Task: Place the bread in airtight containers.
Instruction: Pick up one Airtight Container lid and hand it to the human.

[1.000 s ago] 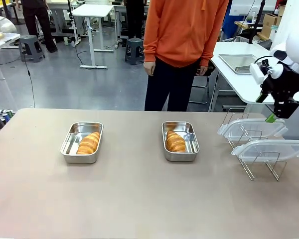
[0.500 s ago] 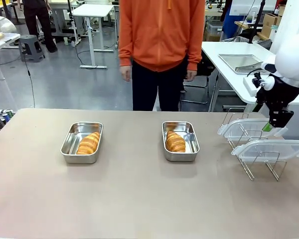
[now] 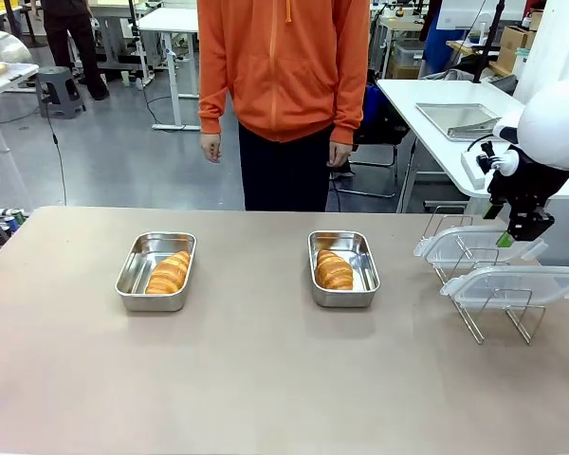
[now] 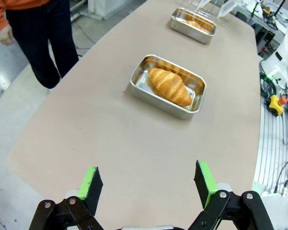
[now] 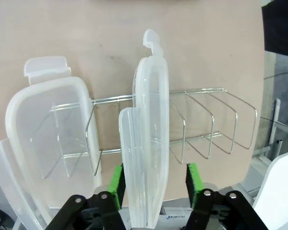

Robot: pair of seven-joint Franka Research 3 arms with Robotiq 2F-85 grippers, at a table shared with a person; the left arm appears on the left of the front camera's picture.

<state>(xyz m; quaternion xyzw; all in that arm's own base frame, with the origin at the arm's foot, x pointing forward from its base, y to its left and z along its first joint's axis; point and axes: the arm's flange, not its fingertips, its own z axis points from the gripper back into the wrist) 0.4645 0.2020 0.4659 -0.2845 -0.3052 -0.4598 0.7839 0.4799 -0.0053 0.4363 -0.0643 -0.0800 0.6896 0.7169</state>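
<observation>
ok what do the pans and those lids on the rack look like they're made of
Pans: apparently stainless steel, polished; the walls are shiny and mirror the croissant. Lids: clear, slightly frosted plastic, since the rack wires show through them. Rack: thin bright metal wire, likely chromed.

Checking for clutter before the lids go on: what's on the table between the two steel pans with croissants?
Nothing: in the front view, bare tabletop separates the left pan from the right pan.
</observation>
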